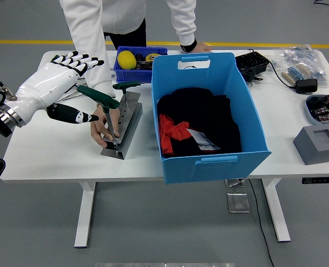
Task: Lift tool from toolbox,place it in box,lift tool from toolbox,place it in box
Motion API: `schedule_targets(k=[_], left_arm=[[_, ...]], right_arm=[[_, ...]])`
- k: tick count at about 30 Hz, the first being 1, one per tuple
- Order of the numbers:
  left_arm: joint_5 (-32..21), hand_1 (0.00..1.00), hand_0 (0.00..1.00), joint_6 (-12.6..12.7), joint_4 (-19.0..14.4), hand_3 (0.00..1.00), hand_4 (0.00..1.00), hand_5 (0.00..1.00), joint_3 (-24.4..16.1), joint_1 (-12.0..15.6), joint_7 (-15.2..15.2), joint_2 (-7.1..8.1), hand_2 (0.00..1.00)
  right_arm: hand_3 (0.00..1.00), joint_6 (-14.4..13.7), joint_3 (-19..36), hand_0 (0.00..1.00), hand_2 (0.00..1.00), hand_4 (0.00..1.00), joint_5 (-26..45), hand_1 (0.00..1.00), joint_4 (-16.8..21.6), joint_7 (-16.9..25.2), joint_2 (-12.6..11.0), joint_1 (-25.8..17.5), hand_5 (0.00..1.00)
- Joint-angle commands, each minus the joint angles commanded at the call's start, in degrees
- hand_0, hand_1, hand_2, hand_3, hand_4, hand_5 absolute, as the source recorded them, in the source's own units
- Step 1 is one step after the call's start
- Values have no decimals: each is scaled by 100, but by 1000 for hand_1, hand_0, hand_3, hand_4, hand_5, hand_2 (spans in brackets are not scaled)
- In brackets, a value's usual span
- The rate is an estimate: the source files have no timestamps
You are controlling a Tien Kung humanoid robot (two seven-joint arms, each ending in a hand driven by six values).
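Observation:
A grey metal tool rack (124, 123) stands on the white table (53, 150), left of the big blue box (209, 156). Two green T-handle keys stick up in the rack: one (98, 96) at its near end, another (128, 85) at its far end. A person's hand (102, 125) grips the shaft of the near key at the rack. My left hand (70, 86) hovers just left of that key, fingers spread and holding nothing, thumb close to the person's hand. It hides the loose green keys lying on the table. The blue box holds black and red cloth (195, 122).
A small blue bin (132, 71) with a yellow object stands behind the rack. The person's other hand (198, 48) rests behind the box. At the right are a black device (252, 64), plastic bags (300, 62), a round dish (324, 108) and a grey block (319, 144).

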Motion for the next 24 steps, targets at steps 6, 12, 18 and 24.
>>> schedule_targets(k=[6,12,18,24], left_arm=[[0,998,998,-297,380,998,998,355,662,-671,157,139,998],[0,941,998,-275,864,916,998,393,1017,-1098,230,82,886],[0,772,918,-423,1153,822,998,417,1294,-1310,343,18,700],[0,648,817,-506,1330,747,998,457,1505,-1464,433,-79,579]], right_arm=[[572,2,7,641,731,832,-14,632,0,-6,-3,9,659],[572,3,-7,641,731,833,-5,632,0,-5,-4,15,659],[572,-10,-27,642,731,833,37,633,0,-1,-7,25,659],[573,-11,-44,642,731,834,55,633,0,7,-15,42,659]])
